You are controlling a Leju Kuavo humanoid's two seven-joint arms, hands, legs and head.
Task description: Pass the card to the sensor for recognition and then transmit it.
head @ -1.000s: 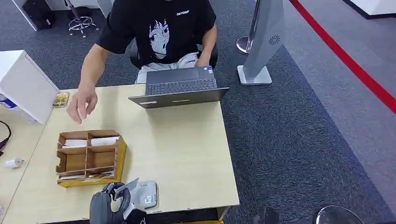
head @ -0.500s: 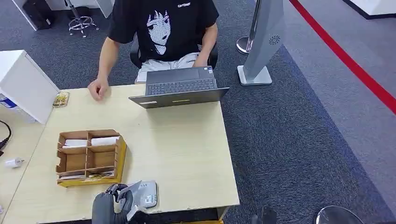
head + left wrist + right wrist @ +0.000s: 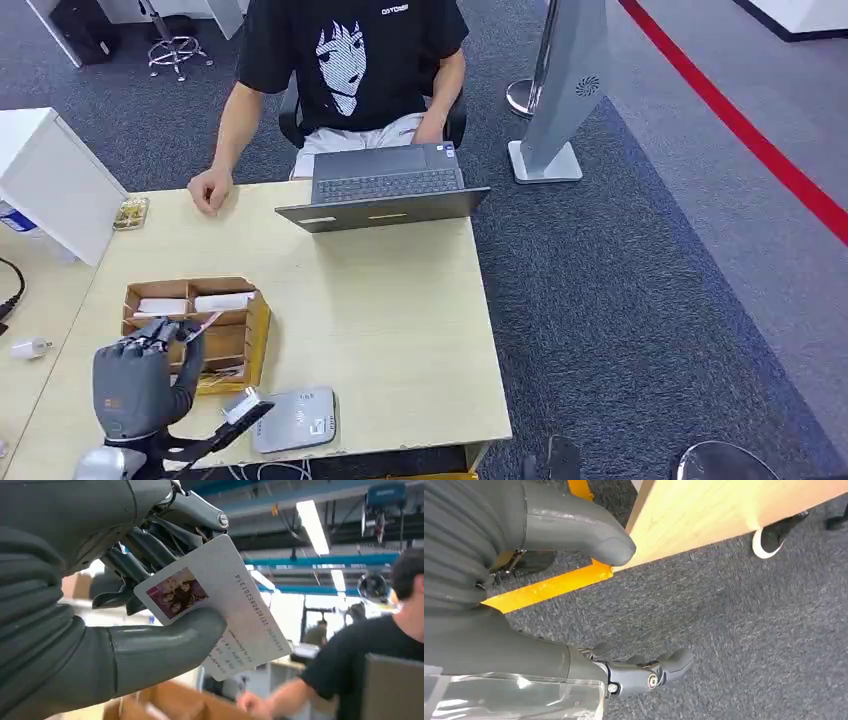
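Above the organizer point(image 3: 190, 335) | left robot hand point(image 3: 140, 375) pinches card point(image 3: 215, 607), lifted off sensor point(image 3: 295, 420) | right robot hand point(image 3: 639, 672) seemingly empty

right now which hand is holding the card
The left hand: its thumb and fingers pinch the card. The right hand hangs empty by the floor.

Grey left hand point(image 3: 138, 378) with ribbed cover, thick thumb, darker fingers point(image 3: 150, 545), silver pivot screws

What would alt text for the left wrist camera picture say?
The robot's left hand grips a white ID card with a small photo and printed numbers between thumb and dark fingers. Behind it sits a person in a black shirt.
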